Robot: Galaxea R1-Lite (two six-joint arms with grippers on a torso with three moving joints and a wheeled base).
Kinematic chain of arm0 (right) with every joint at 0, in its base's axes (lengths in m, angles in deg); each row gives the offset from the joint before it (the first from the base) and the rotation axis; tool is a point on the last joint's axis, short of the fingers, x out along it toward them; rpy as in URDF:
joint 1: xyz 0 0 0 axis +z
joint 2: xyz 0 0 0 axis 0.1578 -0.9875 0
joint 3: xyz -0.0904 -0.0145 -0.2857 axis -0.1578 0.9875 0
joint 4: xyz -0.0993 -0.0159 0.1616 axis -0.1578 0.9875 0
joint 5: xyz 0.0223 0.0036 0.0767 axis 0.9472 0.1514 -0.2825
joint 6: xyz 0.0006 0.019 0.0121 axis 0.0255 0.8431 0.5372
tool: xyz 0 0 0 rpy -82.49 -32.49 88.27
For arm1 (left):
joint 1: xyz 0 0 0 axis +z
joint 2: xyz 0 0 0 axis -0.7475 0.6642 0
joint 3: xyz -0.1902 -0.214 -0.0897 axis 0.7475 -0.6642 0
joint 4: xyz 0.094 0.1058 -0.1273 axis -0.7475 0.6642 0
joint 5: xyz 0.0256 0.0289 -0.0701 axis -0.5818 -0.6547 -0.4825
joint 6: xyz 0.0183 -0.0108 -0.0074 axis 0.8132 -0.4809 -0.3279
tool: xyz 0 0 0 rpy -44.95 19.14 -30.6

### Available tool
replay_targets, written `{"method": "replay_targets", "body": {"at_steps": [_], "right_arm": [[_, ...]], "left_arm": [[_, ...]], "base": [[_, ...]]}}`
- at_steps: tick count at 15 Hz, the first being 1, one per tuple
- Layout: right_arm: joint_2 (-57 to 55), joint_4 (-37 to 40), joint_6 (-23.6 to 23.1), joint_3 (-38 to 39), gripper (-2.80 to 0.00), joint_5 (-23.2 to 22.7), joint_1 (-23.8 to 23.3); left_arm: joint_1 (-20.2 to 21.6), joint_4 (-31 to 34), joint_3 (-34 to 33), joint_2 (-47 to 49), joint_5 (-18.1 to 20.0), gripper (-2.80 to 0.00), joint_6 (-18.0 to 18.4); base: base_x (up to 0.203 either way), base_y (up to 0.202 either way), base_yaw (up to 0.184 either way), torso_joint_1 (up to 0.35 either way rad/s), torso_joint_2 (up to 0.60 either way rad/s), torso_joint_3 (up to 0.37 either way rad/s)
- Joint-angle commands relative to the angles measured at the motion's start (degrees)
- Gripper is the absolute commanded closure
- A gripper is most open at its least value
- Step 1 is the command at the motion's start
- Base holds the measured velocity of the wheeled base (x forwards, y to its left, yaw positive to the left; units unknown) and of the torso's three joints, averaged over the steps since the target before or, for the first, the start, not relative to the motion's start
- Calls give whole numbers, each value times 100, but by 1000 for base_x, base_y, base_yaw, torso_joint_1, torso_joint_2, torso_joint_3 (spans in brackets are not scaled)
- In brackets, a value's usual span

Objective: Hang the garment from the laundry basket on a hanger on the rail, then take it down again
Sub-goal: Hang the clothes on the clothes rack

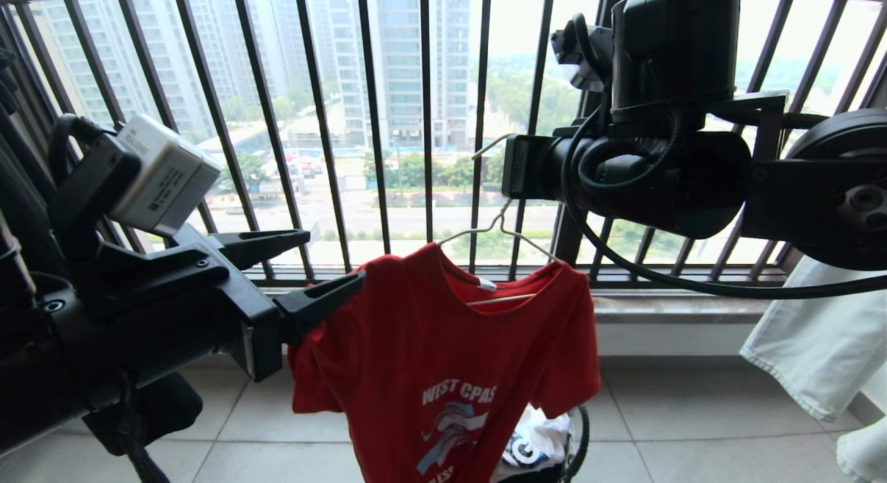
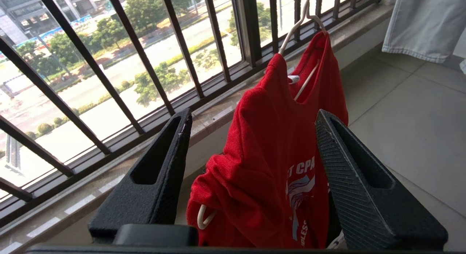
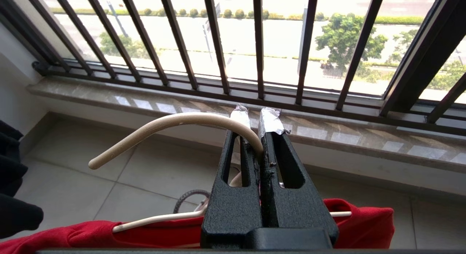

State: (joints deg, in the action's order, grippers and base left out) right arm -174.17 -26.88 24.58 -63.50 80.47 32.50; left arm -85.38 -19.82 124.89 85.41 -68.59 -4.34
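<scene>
The garment (image 1: 443, 351), a red T-shirt with white lettering, hangs on the thin white hanger (image 1: 518, 237) in front of the window. My right gripper (image 3: 255, 119) is shut on the hanger's hook (image 3: 174, 122) and carries it in the air; in the head view the right wrist hides its fingers. My left gripper (image 1: 335, 258) stands open beside the shirt's sleeve. In the left wrist view the gripper (image 2: 253, 115) has red cloth (image 2: 262, 155) showing between its spread fingers, ungripped. The laundry basket is mostly hidden behind the shirt; its black handle (image 1: 581, 438) shows. The rail is out of view.
The black barred window railing (image 1: 374, 123) and a stone sill (image 1: 665, 306) run close behind the shirt. Pale cloth (image 1: 818, 330) hangs at the right. White printed cloth (image 1: 533, 445) lies in the basket. My black left arm is at the far left, over the tiled floor (image 1: 693, 427).
</scene>
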Motion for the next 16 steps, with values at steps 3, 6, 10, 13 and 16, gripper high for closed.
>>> {"method": "replay_targets", "body": {"at_steps": [3,6,10,13,16], "right_arm": [[14,-1,-211,-115,0,61,-1],[52,-1,-232,-88,0,149,-5],[188,-1,-258,-53,0,184,-27],[331,-10,-449,32,0,183,-94],[483,-53,-618,313,0,191,-141]], "left_arm": [[442,-17,217,-303,4,0,-171],[455,42,362,-420,-1,0,-234],[783,181,396,-317,4,0,-217],[948,369,529,-241,-4,0,-232],[1227,379,636,-236,5,0,-234]], "base": [[0,0,0,0,0,0],[0,0,0,0,0,0],[0,0,0,0,0,0],[0,0,0,0,0,0],[0,0,0,0,0,0]]}}
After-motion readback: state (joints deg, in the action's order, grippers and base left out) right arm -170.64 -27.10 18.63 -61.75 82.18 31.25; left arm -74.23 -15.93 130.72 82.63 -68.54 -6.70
